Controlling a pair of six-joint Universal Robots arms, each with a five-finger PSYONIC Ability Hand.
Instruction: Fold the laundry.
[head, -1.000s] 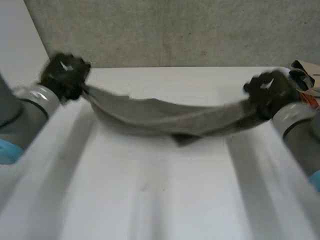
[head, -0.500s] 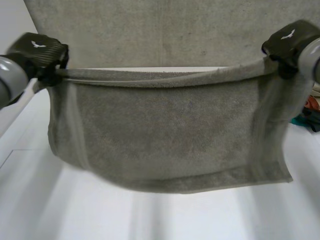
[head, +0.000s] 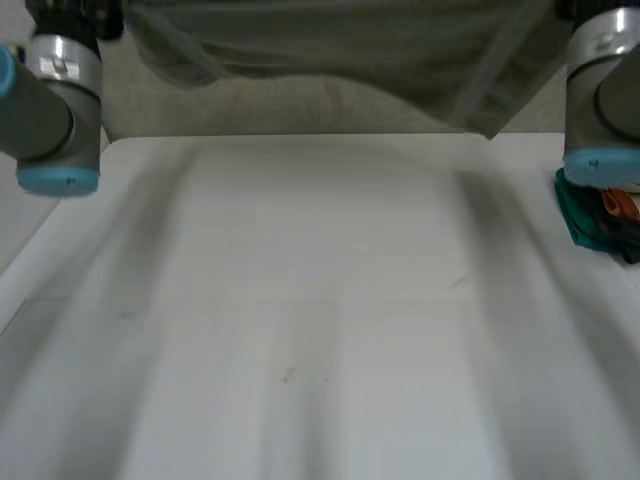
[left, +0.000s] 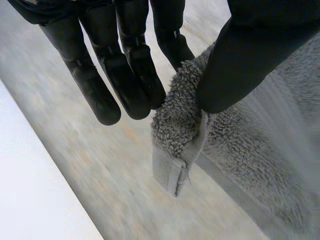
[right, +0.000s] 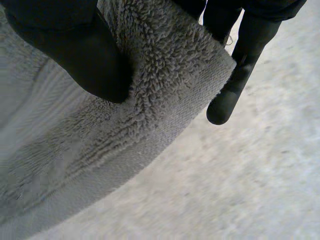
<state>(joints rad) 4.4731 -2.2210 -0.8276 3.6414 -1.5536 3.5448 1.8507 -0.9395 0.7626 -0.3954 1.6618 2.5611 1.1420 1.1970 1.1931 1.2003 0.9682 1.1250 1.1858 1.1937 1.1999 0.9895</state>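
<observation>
High above the surface (head: 320, 320), one grey towel (head: 330, 40) is hanging spread between the two hands. The left hand (left: 127, 75) is pinching one top corner between thumb and fingers, and the right hand (right: 75, 55) is pinching the other likewise. The step is seemingly the lift and spread. Next, the towel is needing to be laid down flat. One clothes pile (head: 598, 215) is lying beside the right arm.

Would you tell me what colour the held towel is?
The towel is plain grey, clearest in the right wrist view.
</observation>
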